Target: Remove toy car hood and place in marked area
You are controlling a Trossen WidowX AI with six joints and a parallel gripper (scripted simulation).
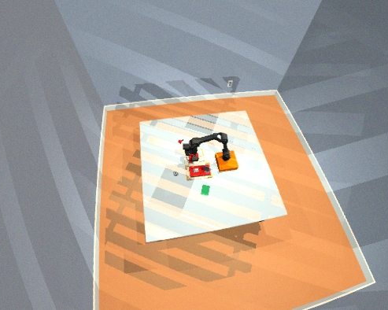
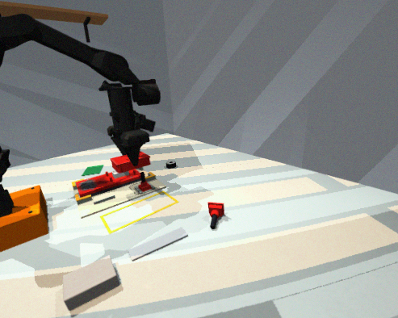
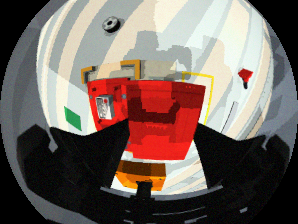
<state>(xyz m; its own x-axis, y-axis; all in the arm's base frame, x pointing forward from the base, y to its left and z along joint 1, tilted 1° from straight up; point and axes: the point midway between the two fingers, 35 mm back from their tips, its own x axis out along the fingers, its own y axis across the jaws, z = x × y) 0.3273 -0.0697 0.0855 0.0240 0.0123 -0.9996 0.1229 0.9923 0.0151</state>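
- The black jointed arm reached out from its orange base (image 2: pixel 15 218), wrist pointed straight down.
- Its gripper (image 2: pixel 133 161) clamped the flat red plastic hood (image 2: pixel 129 161), held above the red toy car (image 2: pixel 108 182), beside the yellow-outlined rectangle (image 2: pixel 138 211) on the counter (image 2: pixel 294 226).

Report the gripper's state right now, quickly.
Gripper: jaws shut on the red hood, held lifted just above the toy car; not yet over the yellow marked area.
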